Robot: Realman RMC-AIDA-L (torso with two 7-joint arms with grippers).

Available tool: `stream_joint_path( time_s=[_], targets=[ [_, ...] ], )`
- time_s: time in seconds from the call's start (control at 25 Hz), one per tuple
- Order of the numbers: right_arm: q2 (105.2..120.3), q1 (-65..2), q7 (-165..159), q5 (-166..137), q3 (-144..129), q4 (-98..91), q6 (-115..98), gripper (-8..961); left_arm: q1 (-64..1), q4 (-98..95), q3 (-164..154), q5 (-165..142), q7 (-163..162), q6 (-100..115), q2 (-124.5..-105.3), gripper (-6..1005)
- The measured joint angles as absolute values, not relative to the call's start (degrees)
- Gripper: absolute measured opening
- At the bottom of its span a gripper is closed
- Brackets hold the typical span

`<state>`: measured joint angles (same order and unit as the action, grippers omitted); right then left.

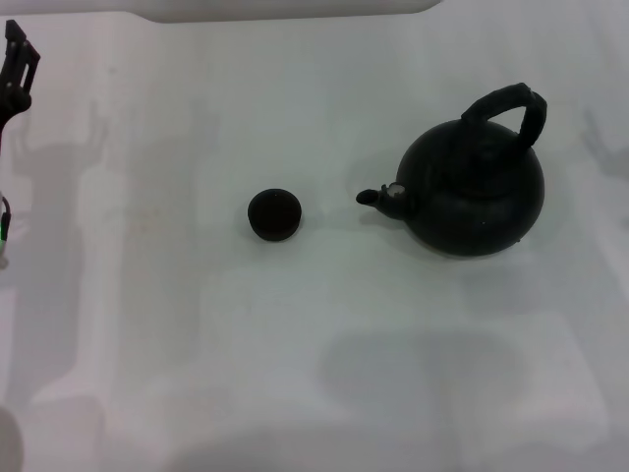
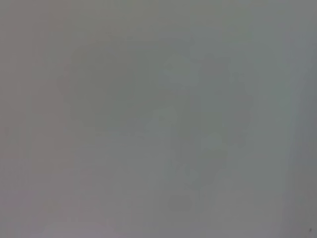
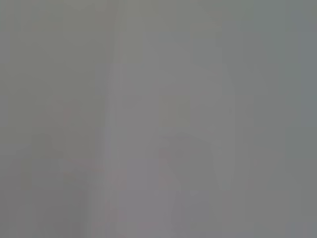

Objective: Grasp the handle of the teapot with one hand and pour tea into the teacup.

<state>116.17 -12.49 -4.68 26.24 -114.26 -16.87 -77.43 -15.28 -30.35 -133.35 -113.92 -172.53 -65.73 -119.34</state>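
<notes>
In the head view the black teapot (image 1: 477,187) stands on the white table (image 1: 314,344) at the right, spout pointing left. Its thick arched handle (image 1: 509,108) loops over the top, upright. The small black teacup (image 1: 274,214) stands left of the spout, apart from it. No tea shows. My left gripper (image 1: 15,69) shows at the far left edge, far from the cup. My right gripper is out of view. Both wrist views show only a blank grey surface.
The table's far edge (image 1: 295,12) runs along the top of the head view. A soft shadow lies on the table near the front.
</notes>
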Motion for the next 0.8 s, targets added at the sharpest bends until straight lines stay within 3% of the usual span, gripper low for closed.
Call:
stream_joint_path(
  time_s=[0.8],
  targets=[
    [116.19,-12.9,-6.2,28.3,-114.5,-18.1,-73.2,871,-17.0,-27.8,-135.1,-113.8,-172.5,-65.8,-119.34,880]
  ],
)
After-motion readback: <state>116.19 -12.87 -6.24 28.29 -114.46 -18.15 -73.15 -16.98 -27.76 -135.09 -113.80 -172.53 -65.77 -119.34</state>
